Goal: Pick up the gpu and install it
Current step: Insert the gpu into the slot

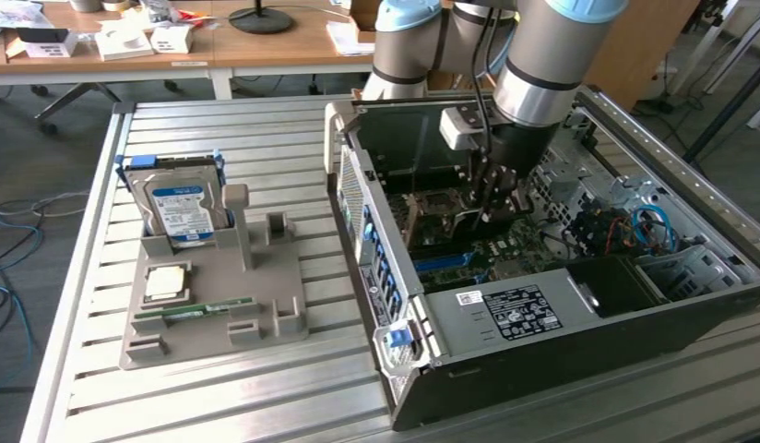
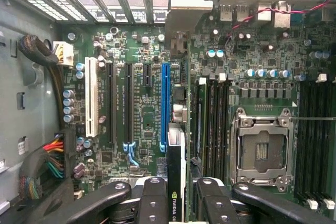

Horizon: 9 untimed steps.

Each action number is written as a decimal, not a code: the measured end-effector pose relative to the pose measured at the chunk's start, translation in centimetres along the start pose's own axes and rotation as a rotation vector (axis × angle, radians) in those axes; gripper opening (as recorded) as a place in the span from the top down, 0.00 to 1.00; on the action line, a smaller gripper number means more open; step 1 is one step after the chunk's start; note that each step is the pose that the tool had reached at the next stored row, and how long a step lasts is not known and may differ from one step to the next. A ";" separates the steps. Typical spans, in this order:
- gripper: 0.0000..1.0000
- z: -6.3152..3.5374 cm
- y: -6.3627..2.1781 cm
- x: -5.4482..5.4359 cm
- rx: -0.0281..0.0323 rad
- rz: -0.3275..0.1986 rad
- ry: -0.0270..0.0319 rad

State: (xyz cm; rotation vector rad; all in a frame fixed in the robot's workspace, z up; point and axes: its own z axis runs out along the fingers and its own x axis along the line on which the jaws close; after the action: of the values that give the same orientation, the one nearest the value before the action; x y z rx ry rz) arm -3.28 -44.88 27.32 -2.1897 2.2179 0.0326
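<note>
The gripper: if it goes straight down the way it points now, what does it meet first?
Probably the motherboard, at or just beside the long blue slot: the gpu that the gripper holds hangs over there. Depth is unclear.

My arm (image 1: 537, 65) descends steeply from above, wrist near vertical, gripper (image 1: 493, 205) pointing straight down. In the wrist view, my two black fingers (image 2: 155, 200) stand close together, clamped on either face of the gpu (image 2: 177, 161), held edge-on.
</note>
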 end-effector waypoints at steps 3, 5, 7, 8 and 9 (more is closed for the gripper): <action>0.74 -0.01 0.01 0.1 0.0005 0.000 -0.0009; 0.74 -0.01 0.00 0.4 0.0005 0.000 -0.0014; 0.74 -0.02 0.00 0.7 0.0004 0.000 -0.0016; 0.74 -0.02 0.01 0.7 0.0005 0.000 -0.0016; 0.74 -0.02 0.01 0.7 0.0005 0.000 -0.0016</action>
State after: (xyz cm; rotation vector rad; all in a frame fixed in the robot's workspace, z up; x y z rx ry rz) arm -3.30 -45.59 27.32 -2.1885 2.2170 0.0338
